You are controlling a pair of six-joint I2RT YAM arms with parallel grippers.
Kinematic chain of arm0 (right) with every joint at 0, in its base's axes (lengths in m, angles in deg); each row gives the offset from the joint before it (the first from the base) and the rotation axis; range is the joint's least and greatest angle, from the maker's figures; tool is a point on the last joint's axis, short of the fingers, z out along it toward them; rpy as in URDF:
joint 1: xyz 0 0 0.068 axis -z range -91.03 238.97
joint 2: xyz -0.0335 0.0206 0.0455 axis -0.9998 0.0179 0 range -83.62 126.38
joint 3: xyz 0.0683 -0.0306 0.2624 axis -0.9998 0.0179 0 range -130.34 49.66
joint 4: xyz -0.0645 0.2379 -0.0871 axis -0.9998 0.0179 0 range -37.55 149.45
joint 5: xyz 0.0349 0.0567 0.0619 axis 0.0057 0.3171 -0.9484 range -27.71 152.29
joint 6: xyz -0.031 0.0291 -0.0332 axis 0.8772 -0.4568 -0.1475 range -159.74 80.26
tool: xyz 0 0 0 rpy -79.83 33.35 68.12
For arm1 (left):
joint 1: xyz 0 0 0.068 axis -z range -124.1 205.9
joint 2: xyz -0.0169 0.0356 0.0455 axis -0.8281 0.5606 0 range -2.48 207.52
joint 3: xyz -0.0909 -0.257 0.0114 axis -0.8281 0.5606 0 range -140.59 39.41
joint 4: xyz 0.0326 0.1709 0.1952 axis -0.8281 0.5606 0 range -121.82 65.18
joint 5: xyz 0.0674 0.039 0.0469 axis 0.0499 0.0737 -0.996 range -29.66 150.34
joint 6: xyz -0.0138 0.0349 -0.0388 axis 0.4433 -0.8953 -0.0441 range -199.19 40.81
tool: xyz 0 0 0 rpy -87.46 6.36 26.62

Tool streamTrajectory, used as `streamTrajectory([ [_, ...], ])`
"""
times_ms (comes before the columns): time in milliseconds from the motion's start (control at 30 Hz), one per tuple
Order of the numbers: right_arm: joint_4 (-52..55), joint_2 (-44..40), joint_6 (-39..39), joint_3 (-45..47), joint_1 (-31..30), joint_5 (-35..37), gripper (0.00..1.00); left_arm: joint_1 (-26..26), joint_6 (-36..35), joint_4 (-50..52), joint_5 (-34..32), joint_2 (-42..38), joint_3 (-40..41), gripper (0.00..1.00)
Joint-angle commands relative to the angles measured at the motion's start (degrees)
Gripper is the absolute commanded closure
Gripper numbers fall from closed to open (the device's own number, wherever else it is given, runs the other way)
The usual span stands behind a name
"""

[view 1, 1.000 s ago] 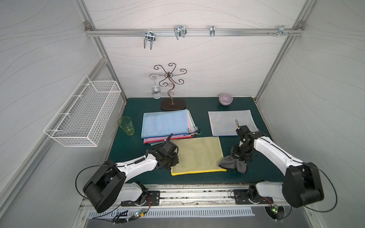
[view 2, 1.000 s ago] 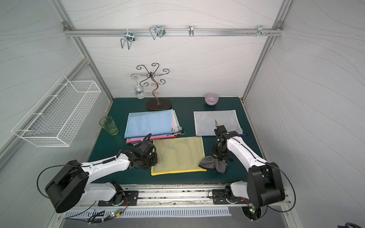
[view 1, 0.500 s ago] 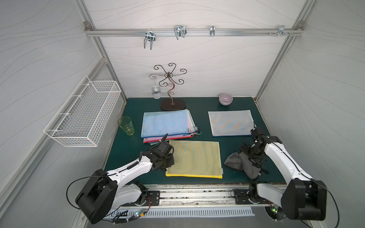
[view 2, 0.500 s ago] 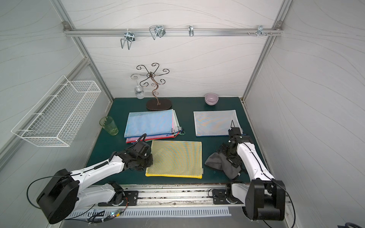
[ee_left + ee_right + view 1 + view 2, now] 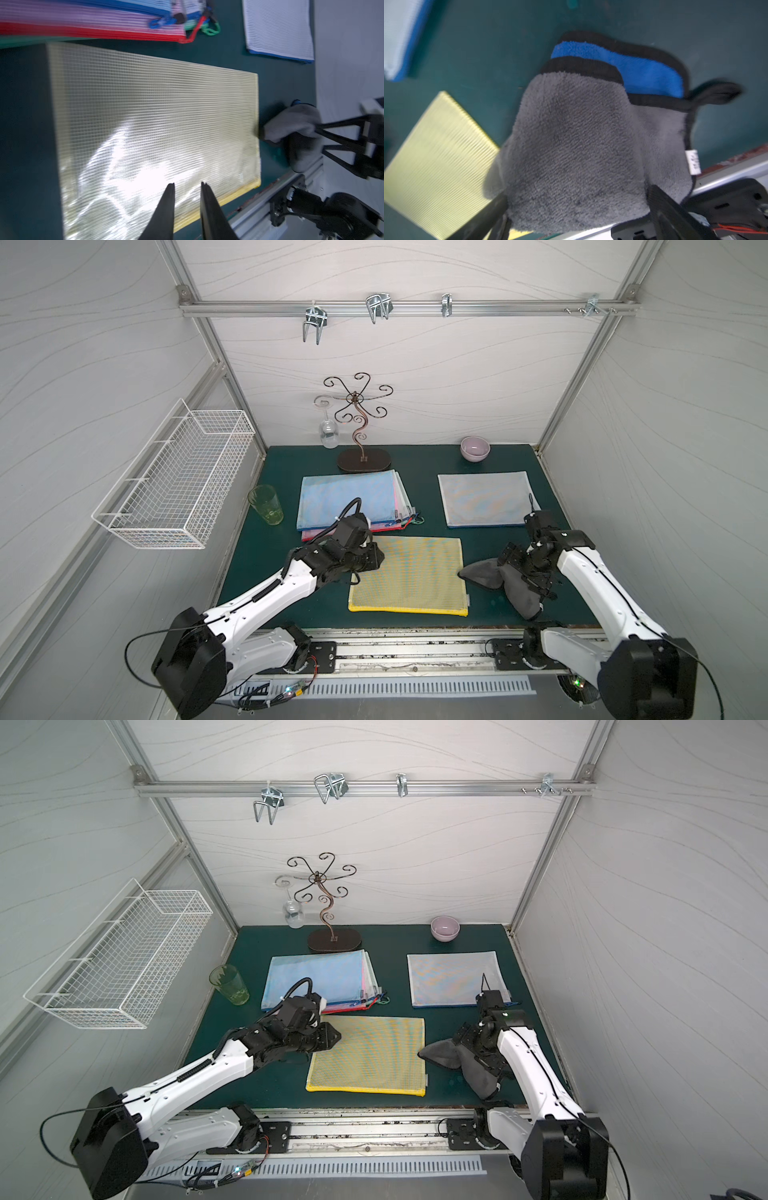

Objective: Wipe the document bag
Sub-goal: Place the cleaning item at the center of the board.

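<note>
The yellow mesh document bag (image 5: 409, 574) (image 5: 368, 1052) lies flat near the table's front edge. My left gripper (image 5: 377, 560) (image 5: 187, 185) hovers over the bag's left part with its fingers a little apart and nothing between them. A grey cloth (image 5: 490, 574) (image 5: 571, 135) with a blue inner side lies crumpled just right of the bag, one corner touching the bag's right edge. My right gripper (image 5: 521, 572) (image 5: 577, 207) stands wide open astride the cloth, one finger on each side of it.
A stack of coloured mesh bags (image 5: 349, 499) lies behind the yellow one and a white mesh bag (image 5: 484, 497) at the back right. A green cup (image 5: 266, 504), a pink bowl (image 5: 474, 448), a metal stand (image 5: 359, 427) with a hanging glass (image 5: 328, 435), and a wire basket (image 5: 178, 477) are around.
The right gripper carried the cloth off the bag's right edge to the right and opened wide. The yellow bag turned from skewed to square. The left gripper's fingers parted slightly.
</note>
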Motion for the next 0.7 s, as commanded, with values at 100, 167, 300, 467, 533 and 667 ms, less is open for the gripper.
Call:
streamTrajectory([
  [100, -4.2, 3.8, -1.4, 0.1, -0.7, -0.7, 0.01, 8.2, -7.4, -12.8, 8.8, 15.3, -13.5, 0.69],
  [167, -4.6, 3.9, -1.1, 0.3, -0.7, -0.7, 0.01, 10.0, -8.2, -16.1, 10.7, 19.9, -16.9, 0.68],
  [300, -5.2, 4.6, -1.3, 1.1, -0.7, -1.1, 0.01, 12.6, -7.1, -21.6, 14.8, 30.1, -23.5, 0.67],
  [467, -5.3, 4.2, -1.6, 1.8, -0.5, -1.0, 0.01, 15.3, -4.3, -26.0, 19.8, 41.0, -31.2, 0.66],
  [533, -5.2, 4.2, -1.6, 1.6, 0.1, -1.3, 0.01, 16.4, -4.1, -25.3, 20.9, 44.9, -34.7, 0.66],
  [667, -4.2, 3.6, -1.0, 0.4, 2.0, -1.6, 0.01, 17.6, -3.4, -19.9, 21.8, 52.6, -41.8, 0.66],
])
